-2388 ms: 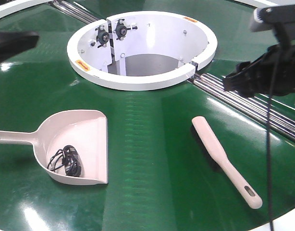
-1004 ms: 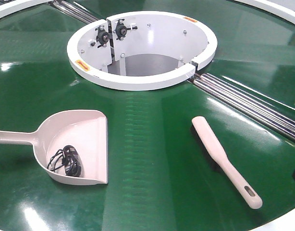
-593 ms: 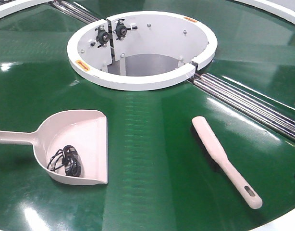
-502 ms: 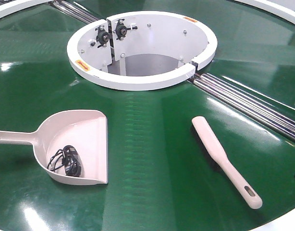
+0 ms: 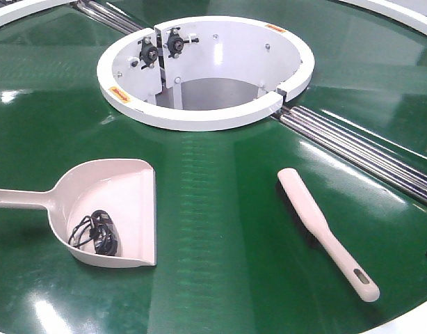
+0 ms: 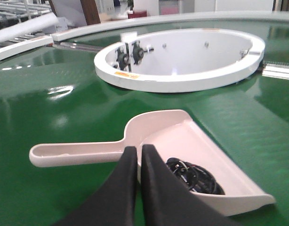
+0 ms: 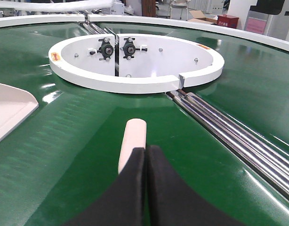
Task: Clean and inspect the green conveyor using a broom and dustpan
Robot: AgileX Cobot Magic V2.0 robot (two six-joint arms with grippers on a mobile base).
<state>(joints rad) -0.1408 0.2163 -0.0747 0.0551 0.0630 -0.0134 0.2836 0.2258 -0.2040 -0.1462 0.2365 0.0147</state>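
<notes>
The dustpan lies on the green conveyor at the left, handle pointing left, with a tangle of black wire inside. The broom lies flat at the right, handle toward the near edge. Only the tip of my right gripper shows in the front view. In the left wrist view my left gripper is shut and empty, above and on the near side of the dustpan. In the right wrist view my right gripper is shut and empty, held above the broom.
The white circular hub wall stands at the centre back with two black knobs inside. Silver rollers run from the hub toward the right. The conveyor's white outer rim shows at the near right corner.
Both arms, seen at the left and right edges 2.4 s ago, have drawn back, the left out of the front view and the right almost out of it. The dustpan and the broom have not moved.
</notes>
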